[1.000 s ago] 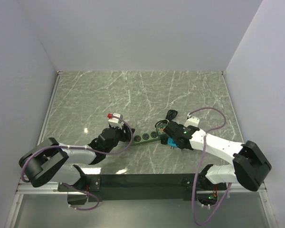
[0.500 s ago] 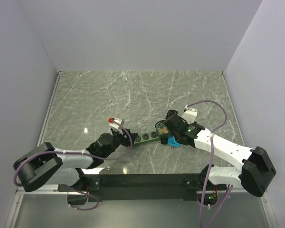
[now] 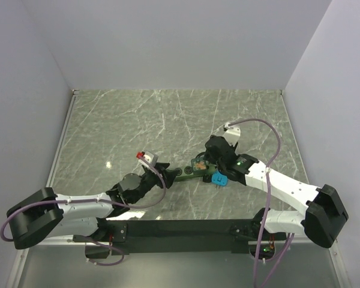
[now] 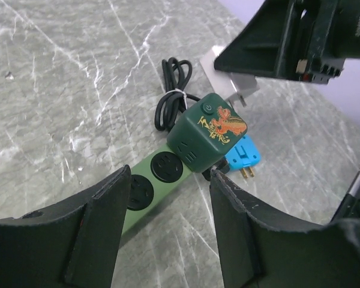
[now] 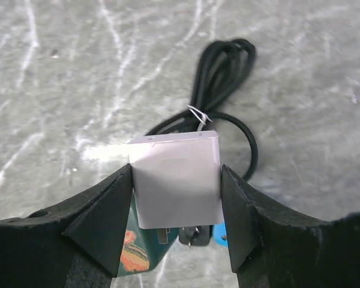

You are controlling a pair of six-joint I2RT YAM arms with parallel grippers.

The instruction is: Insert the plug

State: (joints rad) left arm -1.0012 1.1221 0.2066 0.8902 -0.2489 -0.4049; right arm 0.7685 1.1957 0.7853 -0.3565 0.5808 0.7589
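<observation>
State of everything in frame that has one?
Right gripper: shut on white square plug.
Left gripper: open, hovering above green power strip.
White square plug: prongs down, above the strip, not inserted.
Green power strip: lying flat, visible sockets empty.
Blue plug: lying loose, prongs bare.
Black cord: coiled, tied.

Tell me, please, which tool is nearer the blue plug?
Right. The right tool, gripping the white plug, hangs beside the blue plug; the left tool hovers above the power strip's far end.
</observation>
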